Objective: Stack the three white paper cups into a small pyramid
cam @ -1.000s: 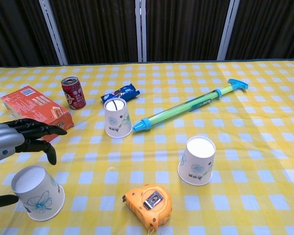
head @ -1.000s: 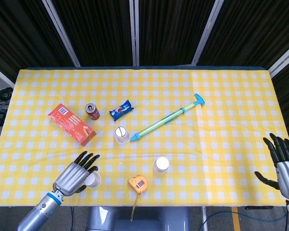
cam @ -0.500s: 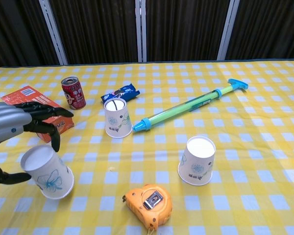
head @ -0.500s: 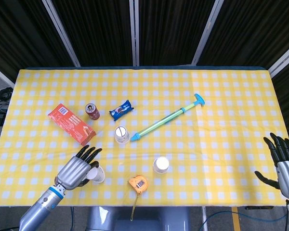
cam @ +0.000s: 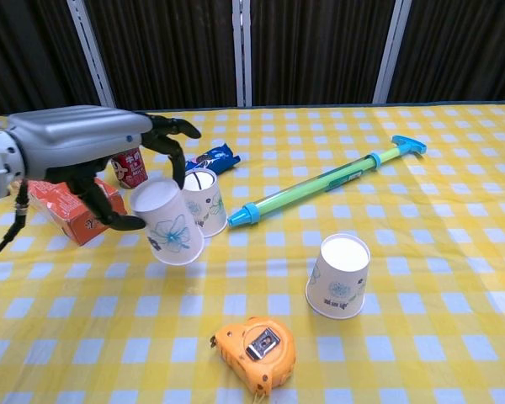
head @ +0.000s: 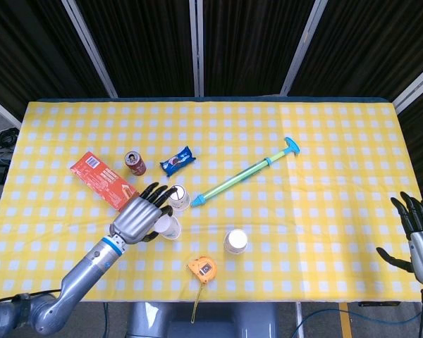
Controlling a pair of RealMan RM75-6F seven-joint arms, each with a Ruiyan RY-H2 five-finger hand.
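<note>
My left hand [head: 142, 217] [cam: 101, 147] grips an upside-down white paper cup [head: 170, 227] [cam: 168, 223] with a blue flower print, slightly tilted. It is held close beside a second upside-down cup [head: 178, 197] [cam: 204, 202], which stands by the pump's end. Whether the two cups touch I cannot tell. The third cup [head: 235, 241] [cam: 338, 275] stands upside down, alone, further right and nearer the front edge. My right hand [head: 419, 236] hangs at the table's right edge with fingers spread and holds nothing; the chest view does not show it.
A red box [head: 104, 181] [cam: 67, 210], a soda can [head: 135, 163] [cam: 130, 166] and a blue snack packet [head: 178, 161] [cam: 210, 160] lie behind the left hand. A green-blue pump [head: 247, 173] [cam: 328, 181] runs diagonally at centre. An orange tape measure [head: 202, 269] [cam: 254, 352] lies near the front edge.
My left hand has taken hold of the front-left cup and carried it up and to the right, over beside the second cup. The right hand has barely moved.
</note>
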